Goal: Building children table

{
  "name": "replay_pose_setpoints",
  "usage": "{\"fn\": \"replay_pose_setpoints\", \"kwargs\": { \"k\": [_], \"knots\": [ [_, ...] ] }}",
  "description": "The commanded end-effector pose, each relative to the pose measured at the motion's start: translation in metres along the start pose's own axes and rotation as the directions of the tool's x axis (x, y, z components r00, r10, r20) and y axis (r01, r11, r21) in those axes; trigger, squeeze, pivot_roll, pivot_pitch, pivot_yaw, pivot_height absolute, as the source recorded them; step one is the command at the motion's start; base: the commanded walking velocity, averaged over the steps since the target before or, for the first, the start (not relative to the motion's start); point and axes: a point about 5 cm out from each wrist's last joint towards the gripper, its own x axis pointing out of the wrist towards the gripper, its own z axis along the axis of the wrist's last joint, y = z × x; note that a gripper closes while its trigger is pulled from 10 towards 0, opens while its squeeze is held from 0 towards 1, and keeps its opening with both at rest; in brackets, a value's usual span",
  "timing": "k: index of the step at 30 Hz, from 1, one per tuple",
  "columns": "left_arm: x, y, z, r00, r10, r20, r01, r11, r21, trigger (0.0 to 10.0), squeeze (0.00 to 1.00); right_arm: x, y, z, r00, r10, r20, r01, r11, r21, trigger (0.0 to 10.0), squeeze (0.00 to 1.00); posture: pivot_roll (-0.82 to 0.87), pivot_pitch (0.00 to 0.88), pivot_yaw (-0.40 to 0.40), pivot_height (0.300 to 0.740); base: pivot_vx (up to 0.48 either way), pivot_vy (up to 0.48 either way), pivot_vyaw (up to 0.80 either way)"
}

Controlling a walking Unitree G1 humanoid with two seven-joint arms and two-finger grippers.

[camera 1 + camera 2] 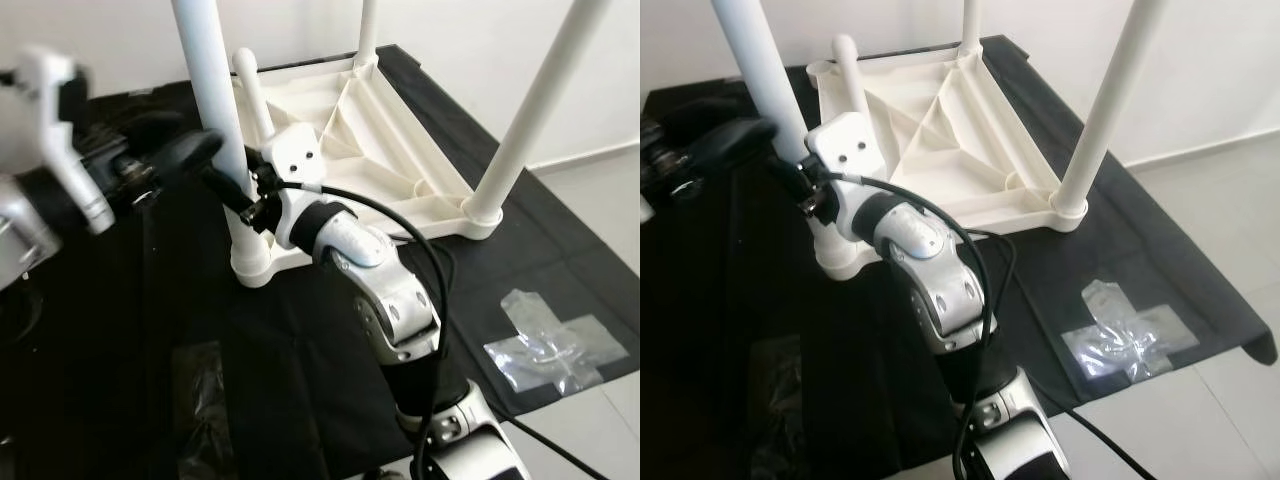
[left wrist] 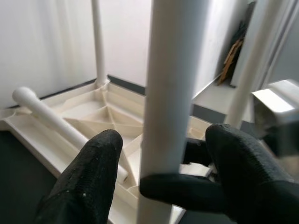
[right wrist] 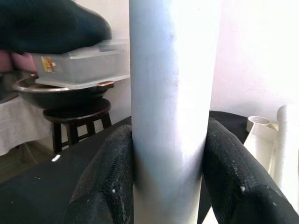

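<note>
Tabletop [image 1: 370, 140] lies upside down on the black mat [image 1: 300, 380] on a table, three legs standing in corner sockets and a fourth leg [image 1: 255, 100] lying loose inside it, likely still to fit. Right pincer [image 3: 168, 177] clamps the near leg [image 1: 215, 110]; left pincer [image 2: 163, 177] is just short of it, fingers spread, apparently not gripping.

The right arm [image 1: 385, 290] is silver with rounded joints, a black band and a white wrist block with two dark screw holes. A black cable runs along it. Both grippers' fingers [image 3: 110, 179] are black and finely textured.
</note>
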Motion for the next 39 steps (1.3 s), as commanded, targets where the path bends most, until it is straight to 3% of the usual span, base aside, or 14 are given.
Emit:
{"fn": "replay_pose_setpoints", "kwargs": {
  "k": [1, 2, 3, 4, 5, 10, 11, 20, 22, 26, 31, 32, 38, 39],
  "knots": [
    [-0.014, -0.004, 0.002, 1.000, -0.013, -0.002, 0.013, 1.000, 0.001, 10.0, 0.00, -0.007, -0.001, -0.040, 0.986, -0.024, -0.164, 0.036, 0.997, 0.075, 1.5, 0.00, 0.06, 0.185, 0.008, 0.740, 0.000, 0.000, 0.00],
    [-0.014, -0.004, 0.002, 1.000, -0.013, -0.002, 0.013, 1.000, 0.001, 10.0, 0.00, -0.007, -0.001, -0.040, 0.986, -0.024, -0.164, 0.036, 0.997, 0.075, 1.5, 0.00, 0.06, 0.185, 0.008, 0.740, 0.000, 0.000, 0.00],
    [-0.025, -0.004, 0.000, 1.000, 0.001, 0.007, -0.001, 1.000, -0.024, 10.0, 0.00, -0.006, -0.005, -0.039, 0.986, -0.032, -0.165, 0.044, 0.997, 0.071, 5.3, 0.00, 0.06, 0.185, 0.008, 0.740, 0.000, 0.000, 0.00],
    [-0.025, -0.004, 0.000, 1.000, 0.001, 0.007, -0.001, 1.000, -0.024, 10.0, 0.00, -0.006, -0.005, -0.039, 0.986, -0.032, -0.165, 0.044, 0.997, 0.071, 5.3, 0.00, 0.06, 0.185, 0.008, 0.740, 0.000, 0.000, 0.00],
    [-0.034, -0.002, -0.006, 0.999, 0.046, -0.004, -0.046, 0.998, -0.041, 10.0, 0.00, -0.006, -0.009, -0.038, 0.986, -0.040, -0.164, 0.051, 0.996, 0.066, 10.0, 0.00, 0.06, 0.187, 0.005, 0.740, 0.000, 0.000, 0.00],
    [-0.047, 0.002, -0.027, 0.988, 0.147, -0.057, -0.150, 0.986, -0.066, 10.0, 0.00, -0.005, -0.014, -0.034, 0.989, -0.014, -0.147, 0.025, 0.997, 0.068, 10.0, 0.00, 0.06, 0.188, 0.004, 0.740, 0.000, 0.000, 0.00],
    [-0.052, 0.003, -0.045, 0.972, 0.212, -0.104, -0.221, 0.972, -0.081, 10.0, 0.00, -0.005, -0.016, -0.031, 0.991, 0.033, -0.128, -0.023, 0.997, 0.079, 10.0, 1.00, 0.06, 0.194, 0.003, 0.740, 0.000, 0.000, 0.00],
    [-0.060, -0.007, -0.095, 0.903, 0.386, -0.190, -0.411, 0.904, -0.117, 10.0, 0.00, -0.010, -0.032, -0.015, 0.969, 0.242, -0.042, -0.236, 0.965, 0.113, 10.0, 1.00, 0.05, 0.212, -0.007, 0.740, 0.000, 0.000, 0.00],
    [-0.059, -0.020, -0.110, 0.867, 0.460, -0.191, -0.486, 0.864, -0.128, 10.0, 0.00, -0.017, -0.045, -0.004, 0.904, 0.427, -0.018, -0.425, 0.902, 0.071, 10.0, 0.00, 0.06, 0.233, -0.014, 0.740, 0.000, 0.000, 0.00],
    [-0.059, -0.041, -0.128, 0.820, 0.532, -0.212, -0.563, 0.816, -0.131, 10.0, 0.00, -0.022, -0.061, -0.001, 0.806, 0.588, -0.065, -0.588, 0.808, 0.030, 10.0, 0.00, 0.05, 0.245, -0.018, 0.740, 0.000, 0.000, 0.00],
    [-0.061, -0.063, -0.149, 0.748, 0.617, -0.243, -0.652, 0.751, -0.101, 10.0, 0.00, -0.005, -0.068, 0.003, 0.812, 0.583, -0.021, -0.581, 0.812, 0.064, 10.0, 0.00, 0.06, 0.261, -0.013, 0.740, 0.000, 0.000, 0.00],
    [-0.061, -0.073, -0.154, 0.725, 0.645, -0.241, -0.682, 0.722, -0.121, 10.0, 0.00, -0.004, -0.065, 0.002, 0.768, 0.640, -0.019, -0.638, 0.767, 0.071, 10.0, 0.00, 0.07, 0.272, -0.015, 0.740, 0.000, 0.000, 0.00],
    [-0.061, -0.086, -0.154, 0.704, 0.672, -0.229, -0.699, 0.713, -0.057, 10.0, 0.00, 0.002, -0.063, 0.005, 0.732, 0.681, -0.018, -0.678, 0.731, 0.073, 10.0, 0.00, 0.09, 0.298, -0.014, 0.740, 0.000, 0.000, 0.00],
    [-0.065, -0.091, -0.151, 0.664, 0.718, -0.207, -0.738, 0.675, -0.025, 10.0, 0.00, 0.004, -0.064, 0.004, 0.695, 0.719, -0.022, -0.716, 0.694, 0.075, 10.0, 0.00, 0.11, 0.322, -0.018, 0.740, 0.000, 0.000, 0.00]
  ]
}}
